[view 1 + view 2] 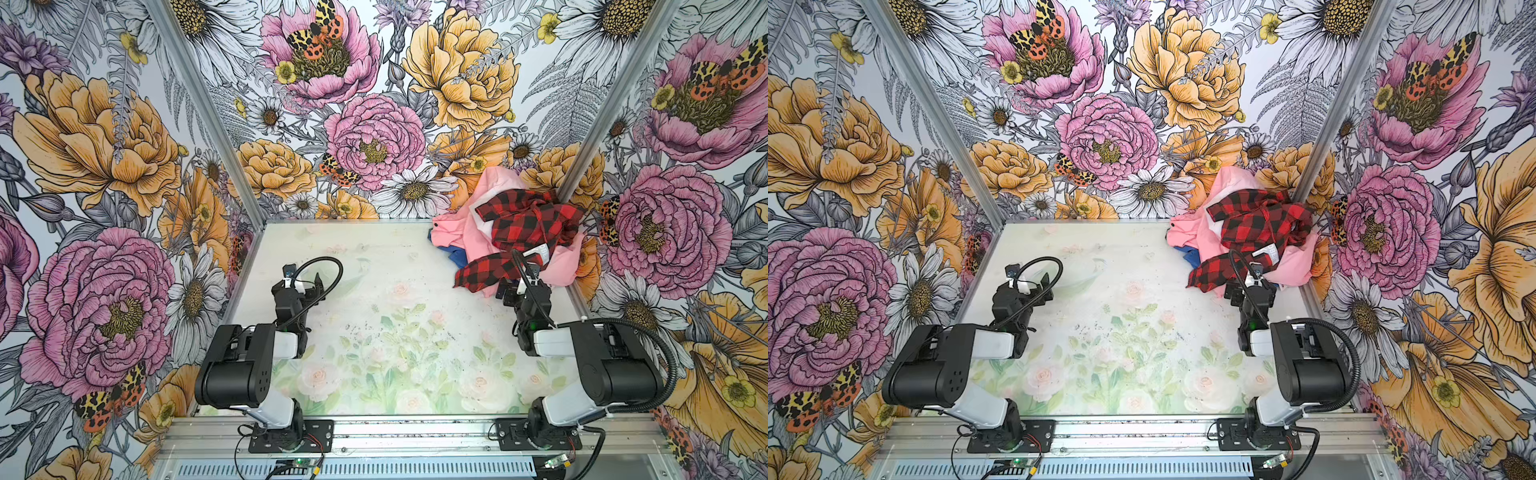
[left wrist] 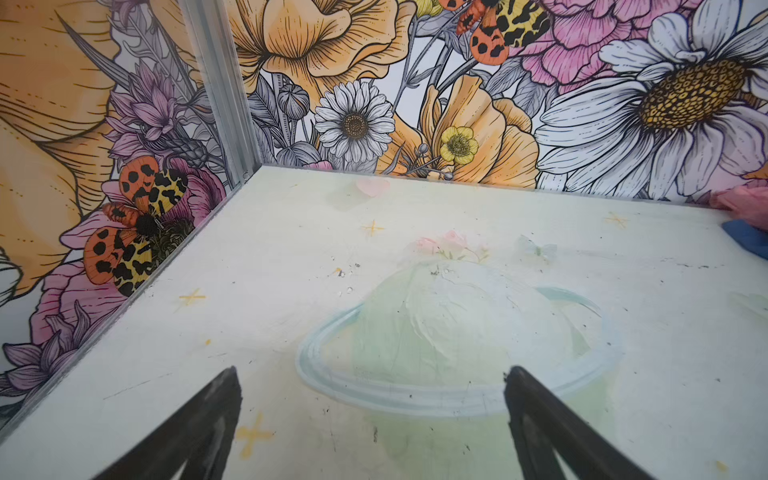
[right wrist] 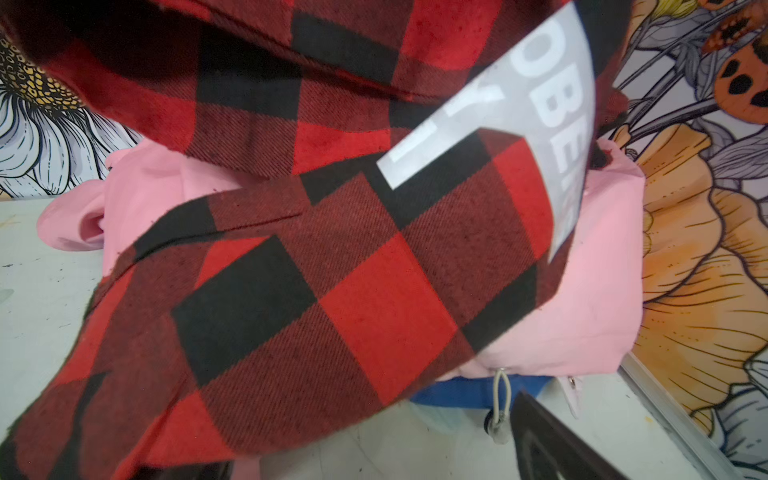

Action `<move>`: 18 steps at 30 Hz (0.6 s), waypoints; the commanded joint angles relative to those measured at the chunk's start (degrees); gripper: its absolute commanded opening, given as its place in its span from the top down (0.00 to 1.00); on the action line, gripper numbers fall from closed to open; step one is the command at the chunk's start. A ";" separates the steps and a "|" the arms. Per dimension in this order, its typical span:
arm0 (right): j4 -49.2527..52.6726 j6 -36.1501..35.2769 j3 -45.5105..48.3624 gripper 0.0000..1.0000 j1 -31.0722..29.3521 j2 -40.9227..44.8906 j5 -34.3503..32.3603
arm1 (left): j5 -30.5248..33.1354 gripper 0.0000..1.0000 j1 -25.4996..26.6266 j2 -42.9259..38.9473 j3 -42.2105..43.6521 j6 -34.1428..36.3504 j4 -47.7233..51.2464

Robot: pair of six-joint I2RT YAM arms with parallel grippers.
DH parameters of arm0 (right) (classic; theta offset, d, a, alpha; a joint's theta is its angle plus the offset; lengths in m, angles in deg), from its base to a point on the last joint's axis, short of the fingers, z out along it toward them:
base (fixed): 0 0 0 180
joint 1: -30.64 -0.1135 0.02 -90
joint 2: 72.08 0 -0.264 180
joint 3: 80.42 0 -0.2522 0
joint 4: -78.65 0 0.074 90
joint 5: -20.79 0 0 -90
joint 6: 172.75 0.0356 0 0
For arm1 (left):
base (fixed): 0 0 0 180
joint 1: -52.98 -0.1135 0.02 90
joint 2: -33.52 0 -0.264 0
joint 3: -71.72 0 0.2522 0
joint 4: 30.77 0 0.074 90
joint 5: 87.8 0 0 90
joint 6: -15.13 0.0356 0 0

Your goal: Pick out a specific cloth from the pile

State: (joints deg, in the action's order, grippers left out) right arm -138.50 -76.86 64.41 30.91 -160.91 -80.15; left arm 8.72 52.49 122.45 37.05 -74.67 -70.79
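Right gripper (image 1: 510,291): jaws wide, holding nothing, at the pile's (image 1: 528,224) near edge.
Cloth (image 3: 457,390): blue, just beyond it, under the pile.

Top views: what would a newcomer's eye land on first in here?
The giant printed flowers on the walls shout loudest, wrapping three sides of the table. Next comes the pile in the far right corner, where a red-and-black checked shirt sprawls over pale pink fabric. A sliver of the blue cloth peeks out beneath, at the pile's left edge.
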 commanded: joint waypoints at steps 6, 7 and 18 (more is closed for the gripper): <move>-0.53 -0.09 -0.43 0.01 -0.30 0.68 -0.93 | -3.07 0.01 -0.31 -0.07 -0.60 0.57 0.12; -0.43 -0.18 -0.43 0.01 -0.33 0.71 -0.91 | -3.84 0.01 -0.68 -0.07 -0.54 0.34 -0.02; -0.54 -0.14 -0.30 0.00 -0.28 0.68 -0.87 | -7.10 0.01 -2.19 0.02 -0.43 -0.39 -0.32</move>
State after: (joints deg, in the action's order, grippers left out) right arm -138.33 -76.86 64.41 30.91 -160.91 -80.15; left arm 3.79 50.80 122.45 37.05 -74.51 -70.79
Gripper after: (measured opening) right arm 0.995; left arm 0.990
